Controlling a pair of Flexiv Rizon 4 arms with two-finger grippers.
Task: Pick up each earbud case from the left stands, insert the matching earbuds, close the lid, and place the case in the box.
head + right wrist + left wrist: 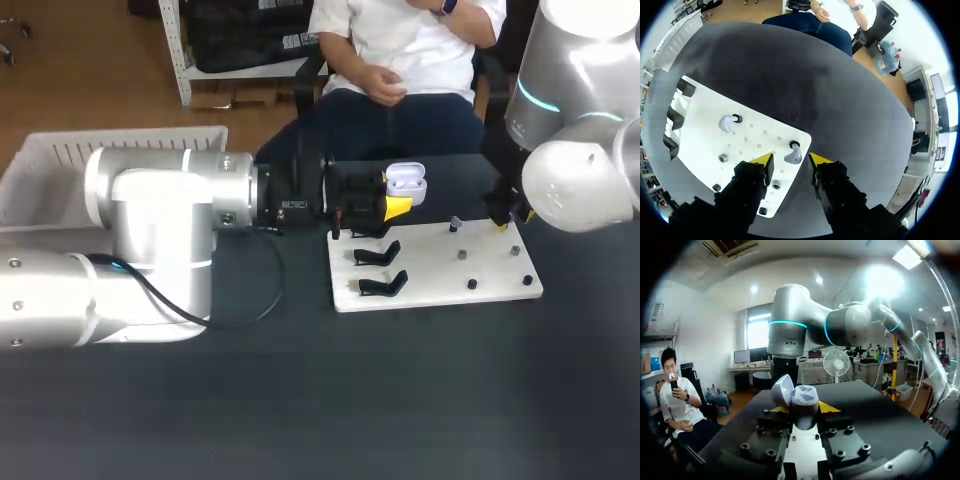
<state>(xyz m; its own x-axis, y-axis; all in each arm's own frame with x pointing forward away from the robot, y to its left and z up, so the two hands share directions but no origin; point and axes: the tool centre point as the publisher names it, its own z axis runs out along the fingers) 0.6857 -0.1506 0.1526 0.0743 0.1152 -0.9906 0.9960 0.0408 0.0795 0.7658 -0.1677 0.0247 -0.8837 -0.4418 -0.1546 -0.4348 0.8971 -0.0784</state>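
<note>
Between left fingers (398,208), open earbud case (405,183)

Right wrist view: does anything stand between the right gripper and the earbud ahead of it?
Nothing visible does. The earbud sits bare on the white board, directly ahead of the open right gripper.

counter front (400,400): wide room to pass | white board (430,270) L edge: black stands (380,285) in a row, tight gaps | board far-L corner: L tool (805,409) w/ open earbud case (405,182) hangs there | R tool (790,161) fingers apart astride earbud (792,156) on peg (794,145) | L arm (150,215) bars basket (120,135) side
</note>
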